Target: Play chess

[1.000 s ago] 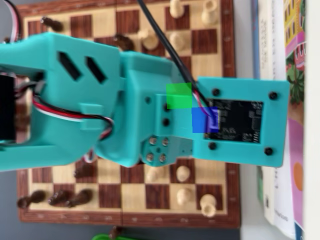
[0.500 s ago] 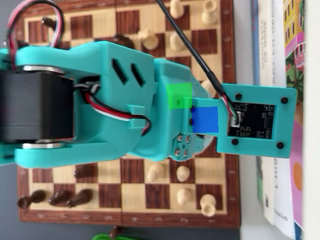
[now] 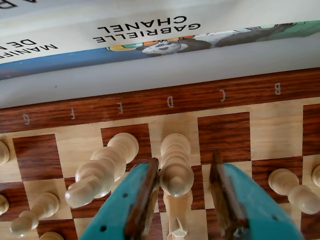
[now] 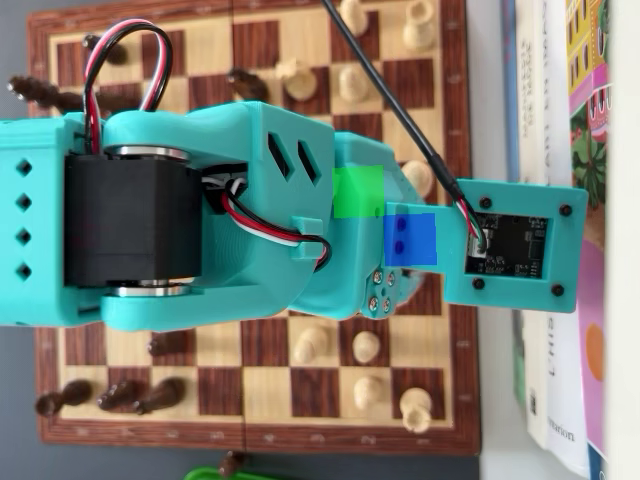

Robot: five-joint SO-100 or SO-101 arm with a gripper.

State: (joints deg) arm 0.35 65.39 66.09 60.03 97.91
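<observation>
The pale wooden chess piece [image 3: 175,167] stands on the D file near the board's lettered edge, slim, turned, round-headed, framed by the jaws, which are parted and not yet touching it. Over the last second the arm [image 4: 200,220] has swung further over the chessboard [image 4: 260,420] toward the books [image 4: 570,100], so a grasp looks imminent. A neighbouring pale piece [image 3: 102,170] stands just left.

The gripper [image 3: 185,192] straddles a light chess piece [image 3: 175,167], jaws apart.
</observation>
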